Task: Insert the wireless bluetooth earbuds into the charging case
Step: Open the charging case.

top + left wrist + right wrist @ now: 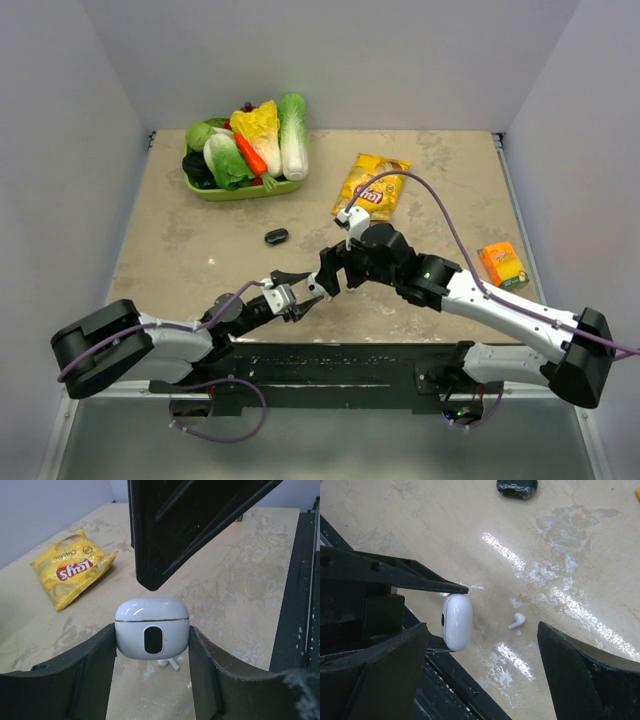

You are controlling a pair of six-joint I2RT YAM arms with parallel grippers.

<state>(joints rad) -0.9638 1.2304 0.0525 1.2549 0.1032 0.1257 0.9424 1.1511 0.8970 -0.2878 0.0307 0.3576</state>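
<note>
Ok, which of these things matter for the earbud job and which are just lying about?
Job: white charging case, held in the left gripper; white earbud on the table nearby; right gripper, open.
Lying about: chips bag, vegetable basket, orange box, and a small dark case whose role I cannot tell.

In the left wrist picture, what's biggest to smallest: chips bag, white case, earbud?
1. Chips bag and white case: look about alike; the case sits much nearer the camera, so no ranking.
2. Earbud: clearly smallest, peeking out under the case.
</note>
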